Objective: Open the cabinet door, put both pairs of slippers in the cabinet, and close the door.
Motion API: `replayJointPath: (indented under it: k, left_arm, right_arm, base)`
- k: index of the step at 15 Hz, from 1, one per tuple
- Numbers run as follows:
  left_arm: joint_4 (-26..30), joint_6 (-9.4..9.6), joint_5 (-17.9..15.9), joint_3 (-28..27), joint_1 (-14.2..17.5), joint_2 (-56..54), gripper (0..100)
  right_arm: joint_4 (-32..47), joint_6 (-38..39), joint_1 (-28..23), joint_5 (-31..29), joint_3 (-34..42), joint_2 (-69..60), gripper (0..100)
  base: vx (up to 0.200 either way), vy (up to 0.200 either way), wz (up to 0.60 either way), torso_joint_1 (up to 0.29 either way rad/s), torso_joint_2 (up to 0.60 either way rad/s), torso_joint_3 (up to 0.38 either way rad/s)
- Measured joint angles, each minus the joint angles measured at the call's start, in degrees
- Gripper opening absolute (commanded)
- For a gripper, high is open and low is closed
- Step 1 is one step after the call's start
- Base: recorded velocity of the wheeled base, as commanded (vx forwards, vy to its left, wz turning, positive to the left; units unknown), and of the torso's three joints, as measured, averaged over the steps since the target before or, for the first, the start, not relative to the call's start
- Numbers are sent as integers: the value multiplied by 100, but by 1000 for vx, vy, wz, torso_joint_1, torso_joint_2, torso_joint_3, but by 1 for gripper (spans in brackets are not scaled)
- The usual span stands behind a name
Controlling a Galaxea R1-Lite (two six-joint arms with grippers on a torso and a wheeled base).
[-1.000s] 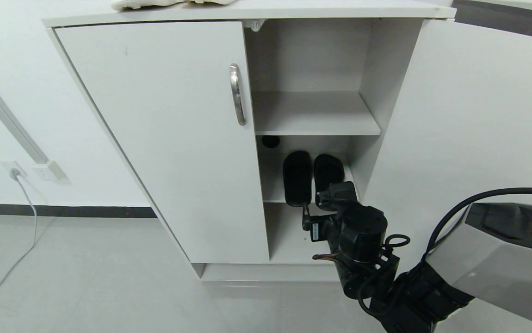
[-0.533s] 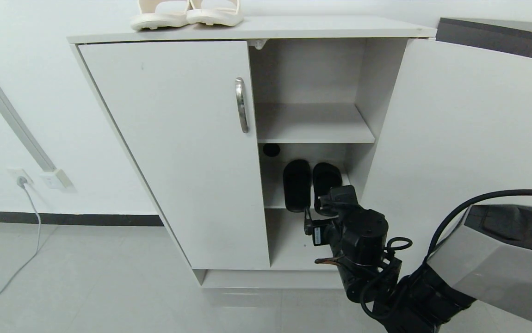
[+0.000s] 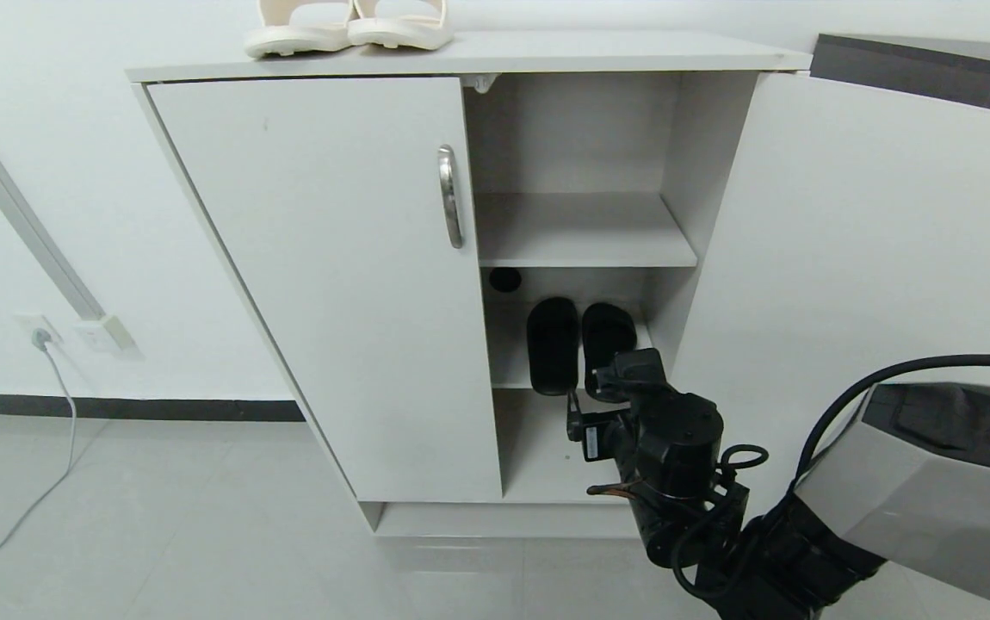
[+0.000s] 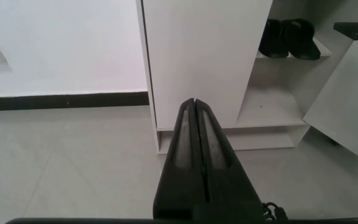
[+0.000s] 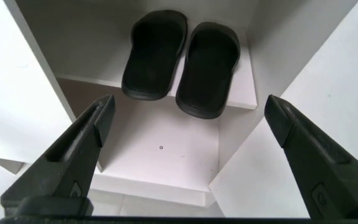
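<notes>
The white cabinet [image 3: 306, 258] has its right door [image 3: 874, 232] swung open and its left door shut. A pair of black slippers [image 3: 581, 343] [image 5: 182, 62] lies side by side on the middle shelf, also seen in the left wrist view [image 4: 289, 38]. A cream pair of slippers [image 3: 349, 26] rests on the cabinet top. My right gripper [image 3: 603, 381] [image 5: 189, 104] hangs open just in front of the black slippers, level with the shelf edge, holding nothing. My left gripper [image 4: 193, 104] is shut and empty, low over the floor, facing the cabinet's base.
The shut left door carries a metal handle [image 3: 450, 196]. An upper shelf [image 3: 585, 232] and a bottom shelf [image 5: 160, 149] lie inside. A wall socket with a cable [image 3: 39, 334] is at the far left. A grey unit [image 3: 925, 56] stands behind the open door.
The head camera shifted, bringing the cabinet top and the cream slippers into fuller view. The right gripper has eased slightly back from the shelf, still open.
</notes>
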Motion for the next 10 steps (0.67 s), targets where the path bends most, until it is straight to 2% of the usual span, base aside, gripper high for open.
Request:
replayJointPath:
  k: [10]
  left_arm:
    - [4, -4, -7, 0, 0, 0, 0]
  right_arm:
    - [-165, 0, 20, -1, 90, 1, 100]
  base:
    - [0, 200, 0, 4, 0, 3]
